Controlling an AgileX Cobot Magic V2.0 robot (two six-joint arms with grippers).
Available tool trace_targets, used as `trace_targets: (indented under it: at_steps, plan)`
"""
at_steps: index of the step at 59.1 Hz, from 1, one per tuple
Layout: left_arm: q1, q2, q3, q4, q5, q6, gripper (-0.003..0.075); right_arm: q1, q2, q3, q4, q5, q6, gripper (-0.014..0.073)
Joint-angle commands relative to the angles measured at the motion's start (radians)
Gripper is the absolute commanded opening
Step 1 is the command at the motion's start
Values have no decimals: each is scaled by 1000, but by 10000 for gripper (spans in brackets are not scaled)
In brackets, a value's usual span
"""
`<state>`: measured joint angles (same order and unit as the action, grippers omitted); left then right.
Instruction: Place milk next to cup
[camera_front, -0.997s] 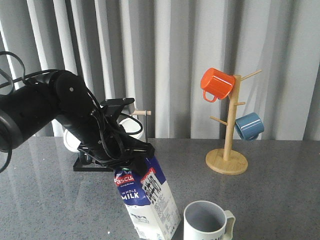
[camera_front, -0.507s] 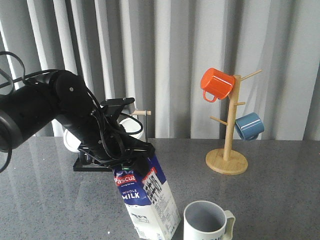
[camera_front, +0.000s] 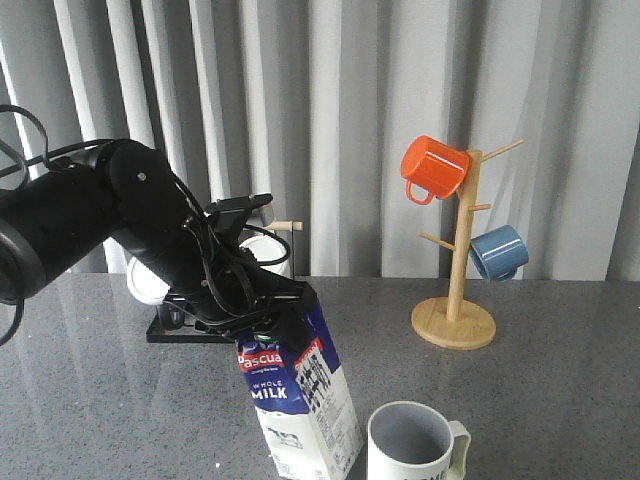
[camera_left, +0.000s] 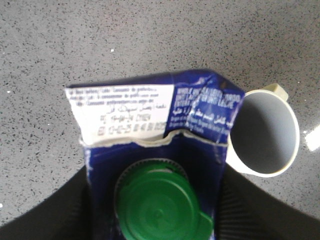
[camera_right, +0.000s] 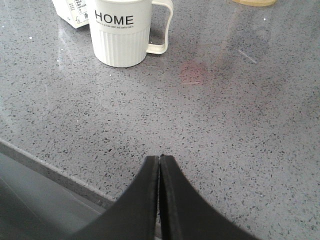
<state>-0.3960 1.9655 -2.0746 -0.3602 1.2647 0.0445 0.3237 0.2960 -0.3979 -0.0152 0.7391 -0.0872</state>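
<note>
Right now I have the left claw (camera_front: 262, 318) opening to let go of the top of the milk (camera_front: 300, 400), its fingers (camera_left: 60, 210) still either side of the carton by the green cap (camera_left: 159, 209). Below the claw the carton leans, its base on the table (camera_front: 560, 400) just beside the cup (camera_front: 412, 443), which sits a little to the claw's right. My right claw (camera_right: 159, 161) hangs pinched together over bare tabletop, the cup ahead of it. Farther back stands the mug tree (camera_front: 455, 300).
</note>
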Motion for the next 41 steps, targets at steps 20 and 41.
trace_targets:
  at_steps: [20, 41]
  plan:
    - [-6, -102, -28, -37, -16, -12, 437, 0, 7, -22, -6, -71, 0, -11]
    - [-6, -198, -28, -38, -16, -16, 437, 0, 7, -22, -6, -71, 0, -11]
